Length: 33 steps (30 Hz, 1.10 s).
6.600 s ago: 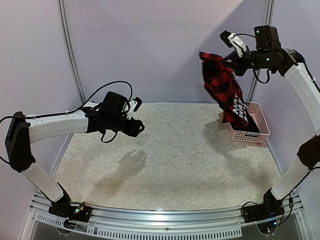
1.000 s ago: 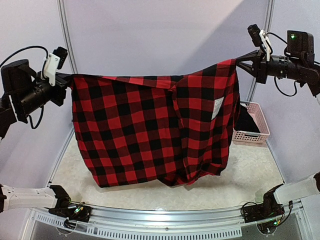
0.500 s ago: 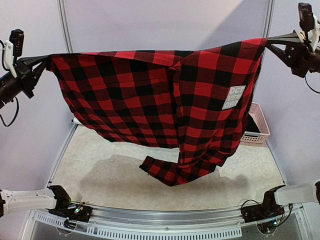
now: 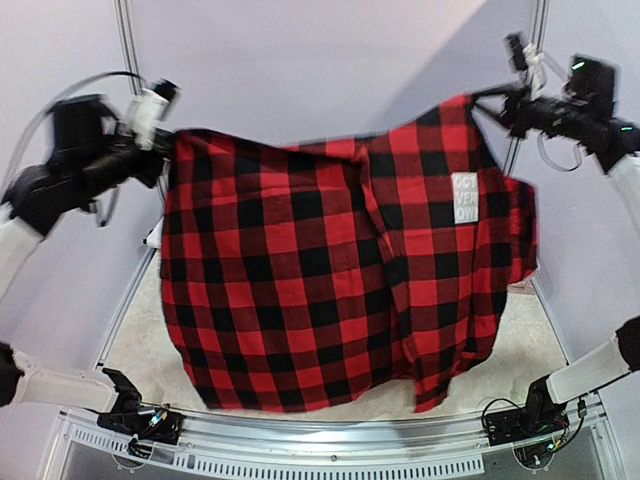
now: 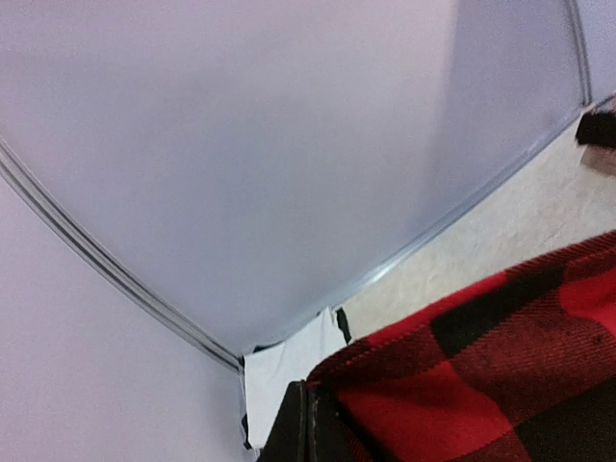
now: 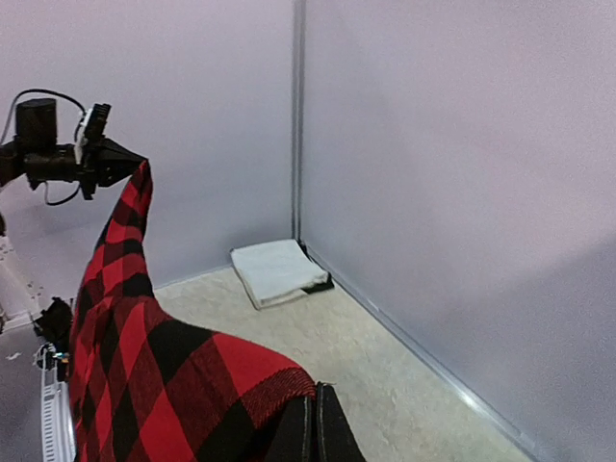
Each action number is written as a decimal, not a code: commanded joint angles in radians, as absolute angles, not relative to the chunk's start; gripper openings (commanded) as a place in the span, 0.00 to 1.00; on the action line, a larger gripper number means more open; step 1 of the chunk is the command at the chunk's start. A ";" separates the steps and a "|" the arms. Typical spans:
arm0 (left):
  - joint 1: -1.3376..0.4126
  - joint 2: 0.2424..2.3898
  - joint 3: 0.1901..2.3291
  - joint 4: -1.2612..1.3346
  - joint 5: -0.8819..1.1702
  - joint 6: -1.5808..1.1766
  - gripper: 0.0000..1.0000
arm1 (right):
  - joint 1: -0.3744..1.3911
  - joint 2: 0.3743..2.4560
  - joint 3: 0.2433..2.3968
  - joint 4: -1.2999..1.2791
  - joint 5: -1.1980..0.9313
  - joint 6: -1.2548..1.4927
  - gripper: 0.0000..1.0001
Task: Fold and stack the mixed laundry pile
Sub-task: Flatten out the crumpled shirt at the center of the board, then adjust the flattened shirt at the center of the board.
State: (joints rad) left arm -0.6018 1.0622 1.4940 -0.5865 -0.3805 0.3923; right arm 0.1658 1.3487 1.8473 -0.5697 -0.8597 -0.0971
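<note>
From the overhead camera, the big red-and-black checked flannel shirt (image 4: pixel 320 270) hangs like a curtain across my view and hides most of the pale speckled desk (image 4: pixel 522 335); I only get strips of it at the lower left and right. The left arm is smeared with motion blur, so its outline is soft. A white label (image 4: pixel 465 198) on the shirt carries lettering I can't read properly.

The shirt is stretched in the air between the two arms, well above the desk. The left gripper (image 4: pixel 165 150) is clenched on its upper left corner and the right gripper (image 4: pixel 490 100) is clenched on its upper right corner, which sits a little higher. The body of the shirt drops straight down, and its hem hangs in front of the near rail.

In the left wrist camera, the left gripper (image 5: pixel 310 428) shows only as dark tips at the bottom edge, pressed together on the checked cloth (image 5: pixel 481 366). In the right wrist camera, the right gripper (image 6: pixel 313 428) is cut off the same way, pinching the upper right corner.

The wrist views add what the overhead one cannot. A folded white cloth (image 6: pixel 277 271) lies on the desk in the far corner, also glimpsed from the left wrist (image 5: pixel 289 361). The right wrist camera also looks along the shirt's top edge to the left gripper (image 6: pixel 135 166) holding the other end.
</note>
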 commanded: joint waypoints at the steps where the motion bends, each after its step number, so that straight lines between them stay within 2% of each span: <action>1: -0.484 1.276 1.426 -0.475 -0.382 0.371 0.00 | 0.162 1.441 1.634 -0.432 -0.630 -0.130 0.00; 3: -0.458 1.393 1.433 -0.424 -0.374 0.368 0.00 | 0.169 1.505 1.584 -0.386 -0.563 -0.157 0.00; 7: -0.401 1.723 1.612 -0.444 -0.345 0.344 0.00 | 0.170 1.707 1.633 -0.340 -0.416 -0.201 0.00; 14: -0.345 2.162 2.022 -0.515 -0.362 0.296 0.00 | 0.170 2.173 2.070 -0.450 -0.212 -0.133 0.00; 15: -0.343 2.221 2.095 -0.540 -0.378 0.296 0.03 | 0.170 2.241 2.154 -0.475 -0.191 -0.127 0.00; 17: -0.342 2.286 2.193 -0.573 -0.401 0.278 0.27 | 0.170 2.368 2.334 -0.551 -0.154 -0.118 0.24; 19: -0.351 2.285 2.194 -0.580 -0.415 0.245 0.42 | 0.170 2.441 2.398 -0.609 -0.133 -0.107 0.49; 21: -0.374 2.234 2.114 -0.579 -0.432 0.237 0.48 | 0.167 2.416 2.333 -0.622 -0.129 -0.104 0.60; 25: -0.444 2.051 1.867 -0.550 -0.409 0.218 0.53 | 0.156 2.205 2.028 -0.582 -0.233 -0.122 0.66; 29: -0.524 1.884 1.683 -0.617 -0.288 0.183 0.53 | 0.163 1.948 1.726 -0.601 -0.463 -0.258 0.62; 33: -0.606 1.766 1.538 -0.684 -0.154 0.186 0.50 | 0.220 1.755 1.495 -0.679 -0.551 -0.465 0.52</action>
State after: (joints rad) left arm -0.5385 1.8648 1.6474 -0.5976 -0.3214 0.2085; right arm 0.1684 1.9560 1.6421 -0.6224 -0.3889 -0.2539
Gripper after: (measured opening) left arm 0.518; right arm 0.560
